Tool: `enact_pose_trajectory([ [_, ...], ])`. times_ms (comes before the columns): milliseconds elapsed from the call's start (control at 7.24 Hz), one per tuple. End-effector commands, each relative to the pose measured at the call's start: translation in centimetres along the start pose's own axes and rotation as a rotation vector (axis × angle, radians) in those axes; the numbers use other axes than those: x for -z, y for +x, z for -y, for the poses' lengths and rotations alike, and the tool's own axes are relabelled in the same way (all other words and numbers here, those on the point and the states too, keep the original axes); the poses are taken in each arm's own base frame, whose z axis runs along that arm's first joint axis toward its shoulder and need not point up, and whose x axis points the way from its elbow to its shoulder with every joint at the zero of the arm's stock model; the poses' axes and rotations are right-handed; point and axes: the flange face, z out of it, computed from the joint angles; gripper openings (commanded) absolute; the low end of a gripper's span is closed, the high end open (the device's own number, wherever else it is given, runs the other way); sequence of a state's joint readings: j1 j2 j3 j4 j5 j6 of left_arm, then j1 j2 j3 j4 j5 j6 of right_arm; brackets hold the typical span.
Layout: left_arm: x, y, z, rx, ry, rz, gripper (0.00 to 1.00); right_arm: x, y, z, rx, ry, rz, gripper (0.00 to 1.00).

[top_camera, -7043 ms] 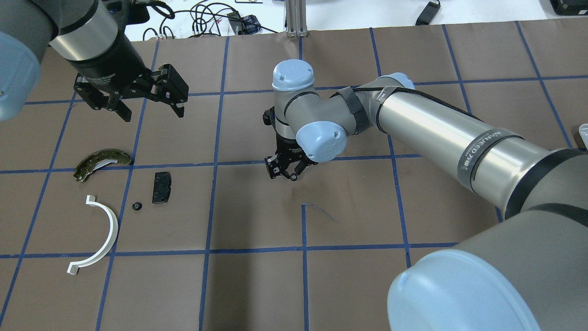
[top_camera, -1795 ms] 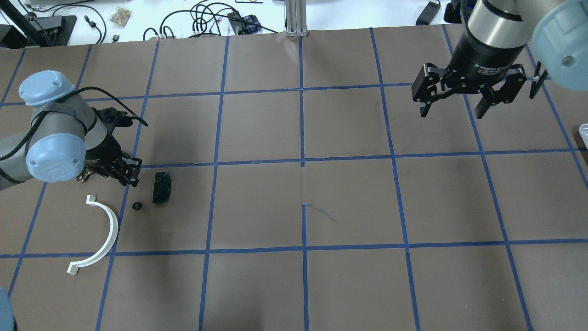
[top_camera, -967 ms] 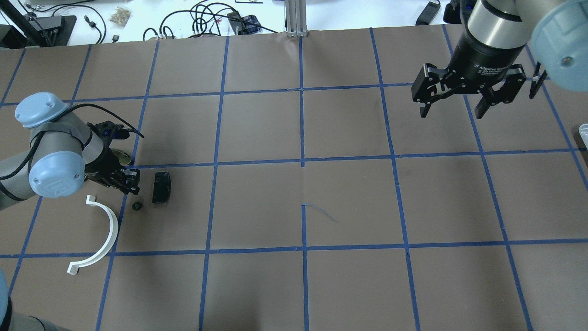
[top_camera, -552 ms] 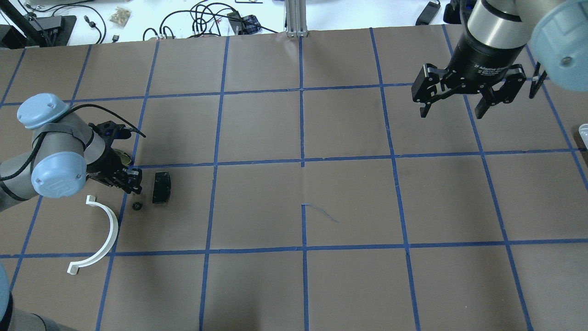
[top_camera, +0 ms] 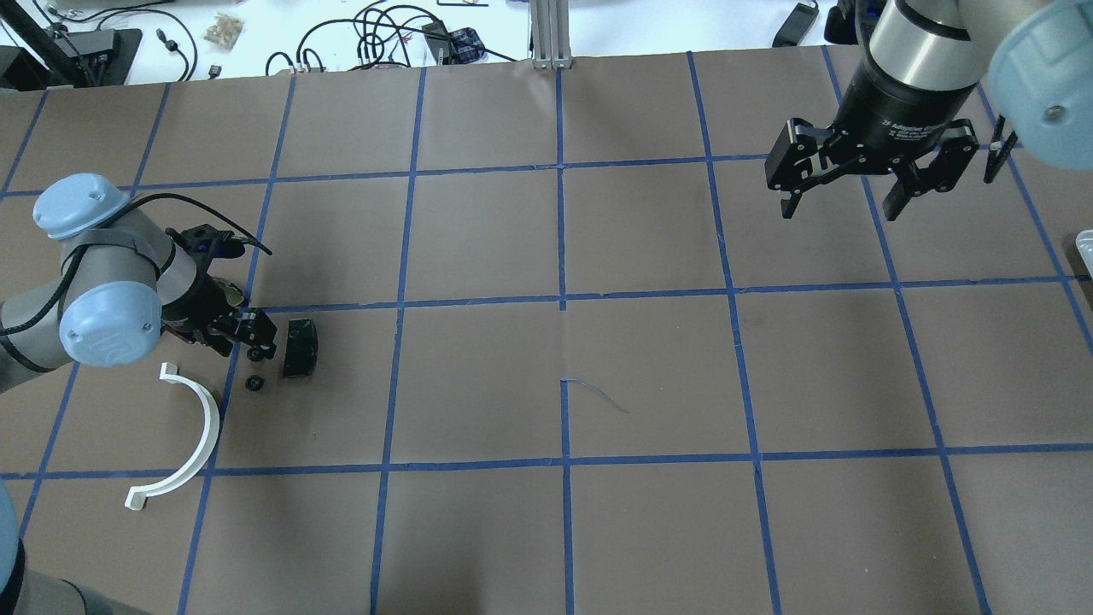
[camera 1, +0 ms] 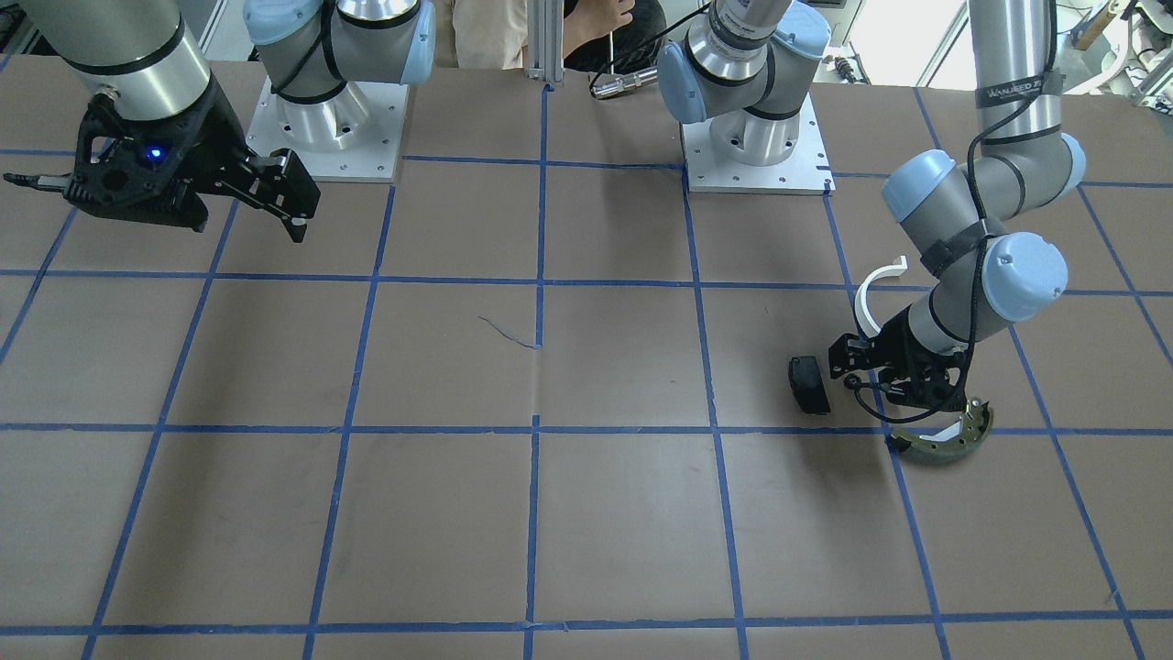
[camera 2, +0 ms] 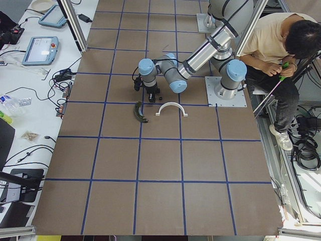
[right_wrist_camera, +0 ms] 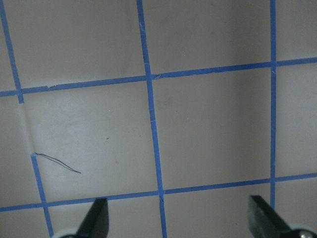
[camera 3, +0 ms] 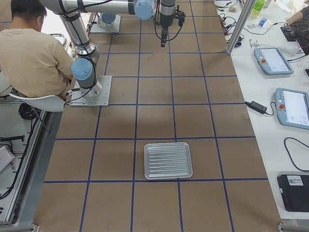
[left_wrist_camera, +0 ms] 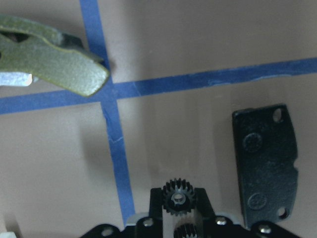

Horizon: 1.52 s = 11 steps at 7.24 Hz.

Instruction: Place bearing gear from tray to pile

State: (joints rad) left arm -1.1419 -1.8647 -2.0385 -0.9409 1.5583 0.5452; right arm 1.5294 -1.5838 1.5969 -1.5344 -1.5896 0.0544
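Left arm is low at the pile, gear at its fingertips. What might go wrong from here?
1. The bearing gear, just below the tips of the opening left gripper, is tiny and round; it may roll away.
2. The black pad lies close beside the fingers; opening or a sideways retreat might knock it.

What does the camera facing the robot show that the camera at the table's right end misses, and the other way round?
Only the front-facing view shows the pile: the olive-green curved shoe, the black pad and the white half-ring.

Only the right-end view shows the ribbed metal tray and the tablet screens on a white side bench.

Both show the brown table with its blue tape grid, and the right arm.
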Motion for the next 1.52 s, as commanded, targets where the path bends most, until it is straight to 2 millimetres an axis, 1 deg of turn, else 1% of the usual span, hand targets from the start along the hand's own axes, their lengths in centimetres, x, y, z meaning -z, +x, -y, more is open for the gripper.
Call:
enact_pose_trajectory([
  [0,4.2,0.5,1.4,-0.014,0.022,0.020,0.87,0.1,0.0,-0.1,0.001,0.002,0.000,1.00],
  [138,7.3,2.6,2.2,-0.027,0.005,0.021,0.87,0.1,0.0,-0.1,0.001,0.003,0.001,1.00],
  [276,11.4,5.0,2.7,0.002,-0.022,0.024,0.87,0.0,0.0,0.0,0.001,0.000,0.000,1.00],
  [414,15.7,7.3,2.7,0.030,-0.052,0.022,0.87,0.0,0.0,0.0,0.001,0.002,0.000,1.00],
  [552,20.5,9.3,2.2,0.045,-0.049,0.027,0.88,-0.1,0.0,0.1,0.001,-0.001,-0.001,1.00],
  [690,24.0,12.1,1.1,0.112,-0.068,0.027,0.88,0.0,0.0,0.0,-0.001,0.000,0.000,1.00],
  [829,26.3,15.6,-0.1,0.172,-0.073,0.033,0.88,0.0,0.0,0.0,0.001,0.000,0.000,1.00],
  [967,28.3,18.5,-1.4,0.171,-0.024,0.046,0.88,0.0,0.0,0.0,-0.001,0.000,0.000,1.00],
  [1105,29.0,20.0,-2.7,0.175,-0.004,0.064,0.88,0.0,0.0,0.0,0.001,-0.001,-0.001,1.00],
  [1381,29.4,20.8,-3.4,0.173,0.032,0.066,0.88,0.0,0.0,0.0,0.001,0.000,0.000,1.00],
])
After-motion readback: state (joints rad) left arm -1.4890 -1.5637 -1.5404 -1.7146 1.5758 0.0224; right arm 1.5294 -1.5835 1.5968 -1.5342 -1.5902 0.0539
